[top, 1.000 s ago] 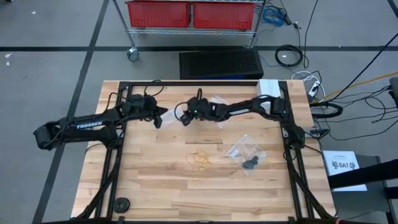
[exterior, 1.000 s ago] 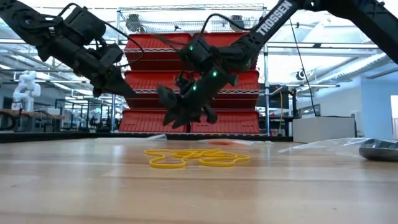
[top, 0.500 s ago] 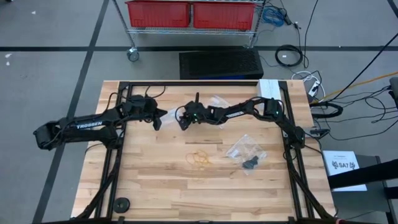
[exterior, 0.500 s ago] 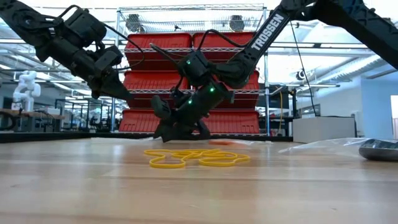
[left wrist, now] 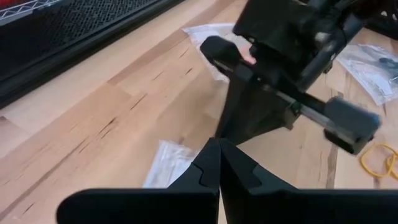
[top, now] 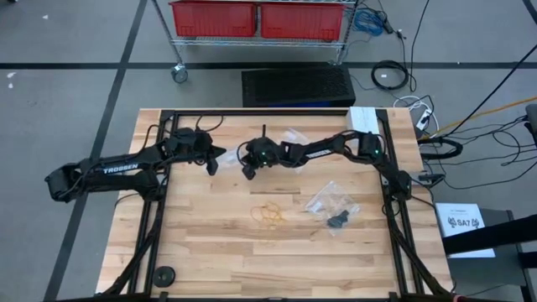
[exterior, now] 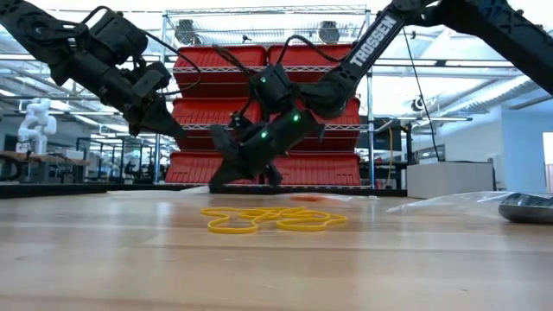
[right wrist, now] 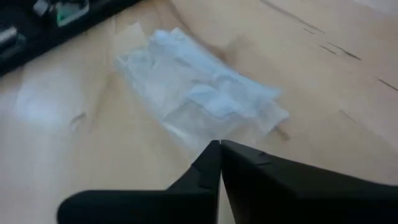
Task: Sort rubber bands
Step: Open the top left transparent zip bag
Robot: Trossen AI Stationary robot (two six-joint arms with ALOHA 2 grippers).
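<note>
A pile of yellow rubber bands [top: 270, 214] [exterior: 272, 220] lies loose on the wooden table's middle. Black rubber bands [top: 337, 221] lie at the mouth of a clear bag [top: 330, 200] to the right. A small flat clear bag [right wrist: 205, 99] [left wrist: 166, 163] lies on the table farther back. My right gripper [top: 248, 173] [exterior: 214, 183] [right wrist: 219, 146] slants down onto it, shut. My left gripper [top: 215, 159] [exterior: 170, 131] [left wrist: 219, 142] hangs shut above the table, just left of it, holding nothing. My right gripper is shut at the small clear bag's edge [right wrist: 200, 144], and the fingertips meet right on it. The fingers slant down from the table's right and far side, with their tips at the table top. The bag lies flat on the wood, not lifted. The tips hide how many layers they have.
Another clear bag [top: 294, 136] lies near the far edge behind my right arm. A round black disc [top: 164, 274] sits at the near left. Black frame bars run along both table sides. Bare wood lies near the front edge.
My right gripper has tipped and come down from above the table to the small clear bag, a little toward the near edge. Its fingers have shut at the bag's edge. The rubber bands have not moved.
</note>
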